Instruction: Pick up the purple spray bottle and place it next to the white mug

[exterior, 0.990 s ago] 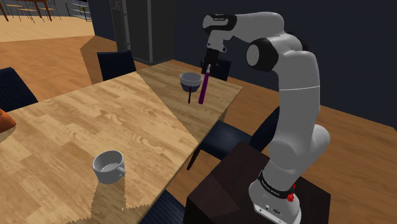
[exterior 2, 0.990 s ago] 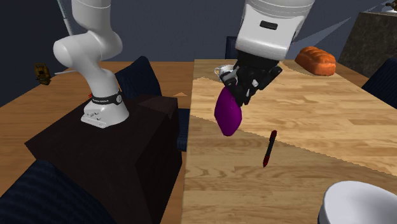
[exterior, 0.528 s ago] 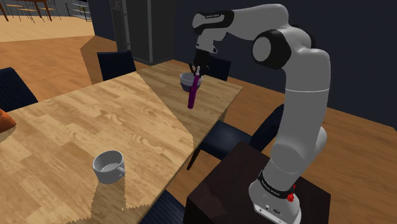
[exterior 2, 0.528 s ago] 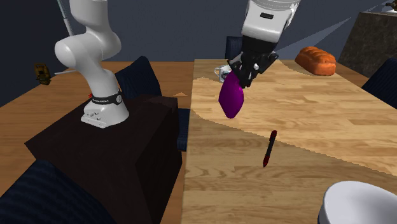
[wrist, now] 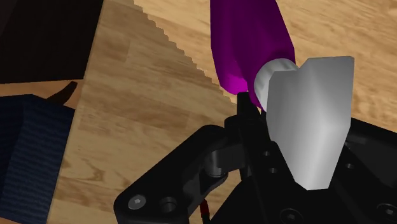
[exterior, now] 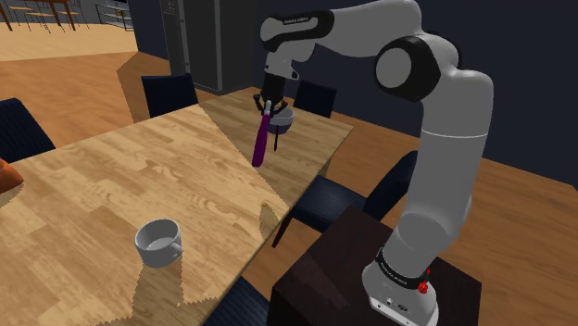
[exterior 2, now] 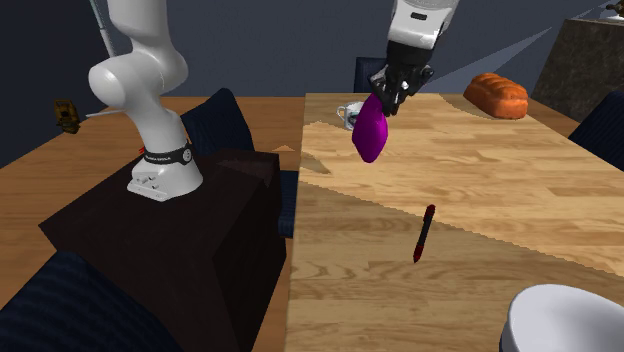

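The purple spray bottle [exterior: 261,141] hangs above the wooden table [exterior: 111,185], body down and tilted, with my gripper [exterior: 269,102] shut on its neck. In the second exterior view the bottle [exterior 2: 370,132] hangs under the gripper [exterior 2: 391,92], just in front of the white mug [exterior 2: 350,112]. In the shoulder view the white mug [exterior: 157,243] stands near the table's front edge, well away from the bottle. In the wrist view the purple body [wrist: 248,44] and its pale spray head [wrist: 308,121] sit at the gripper [wrist: 254,109].
A grey bowl [exterior: 282,118] stands behind the bottle, and it shows large in the second exterior view [exterior 2: 565,318]. A dark red pen [exterior 2: 423,233] lies on the table. An orange loaf [exterior 2: 497,93] sits at the far end. Dark blue chairs [exterior: 169,93] ring the table.
The gripper has carried the bottle up and toward the shoulder view's left, past the bowl and along the table toward the mug. The pen, bowl and mug have stayed put.
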Controlling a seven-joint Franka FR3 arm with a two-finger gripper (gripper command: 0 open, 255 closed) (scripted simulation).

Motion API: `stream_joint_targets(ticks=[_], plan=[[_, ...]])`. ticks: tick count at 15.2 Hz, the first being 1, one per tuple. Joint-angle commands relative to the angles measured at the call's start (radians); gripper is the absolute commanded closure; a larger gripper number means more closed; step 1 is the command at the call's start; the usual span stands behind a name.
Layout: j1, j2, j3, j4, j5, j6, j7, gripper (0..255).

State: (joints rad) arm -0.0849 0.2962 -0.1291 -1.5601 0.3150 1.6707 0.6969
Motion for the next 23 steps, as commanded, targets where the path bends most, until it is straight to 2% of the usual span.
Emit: stream_joint_targets(ticks=[1,12,18,23], plan=[[0.029,-0.010,0.017,-0.016,0.003,0.019,0.042,255],[0.180,0.008,0.106,-0.001,0.013,0.094,0.266,255],[0.261,0.067,0.149,0.076,0.008,0.115,0.390,255],[0.331,0.144,0.180,0.185,-0.003,0.116,0.494,255]])
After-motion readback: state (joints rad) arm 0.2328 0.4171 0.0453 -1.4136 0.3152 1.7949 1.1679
